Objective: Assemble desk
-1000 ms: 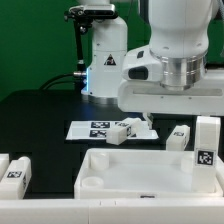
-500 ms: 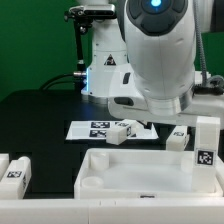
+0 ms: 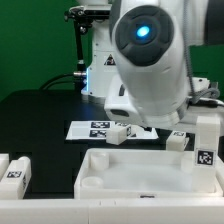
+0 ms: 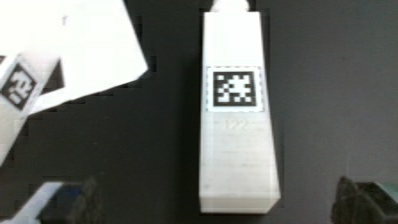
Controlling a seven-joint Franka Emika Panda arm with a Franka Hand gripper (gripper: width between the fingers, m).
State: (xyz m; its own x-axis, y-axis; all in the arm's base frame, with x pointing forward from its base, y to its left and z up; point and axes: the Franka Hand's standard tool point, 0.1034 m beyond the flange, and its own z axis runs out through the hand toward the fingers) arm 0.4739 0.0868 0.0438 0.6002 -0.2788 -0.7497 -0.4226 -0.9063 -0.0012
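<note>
The desk's white rimmed tabletop [image 3: 140, 176] lies at the front of the exterior view. Short white tagged legs lie around it: one [image 3: 120, 131] by the marker board [image 3: 88, 128], one [image 3: 180, 138] further right, one upright [image 3: 206, 142] at the right edge, one [image 3: 14, 172] at the front left. In the wrist view a long white leg [image 4: 237, 110] with a square tag lies on the black table. My gripper [image 4: 217, 202] is open above its near end, with a dark finger [image 4: 63, 200] on each side, clear of it. The arm hides the gripper in the exterior view.
A white flat surface [image 4: 80, 50] with part of a tag lies close beside the leg in the wrist view. The robot base [image 3: 105, 65] stands at the back on the black table. A green wall is behind.
The arm's big white body has swung toward the exterior view's left and now fills the upper middle. The legs and tabletop have not moved.
</note>
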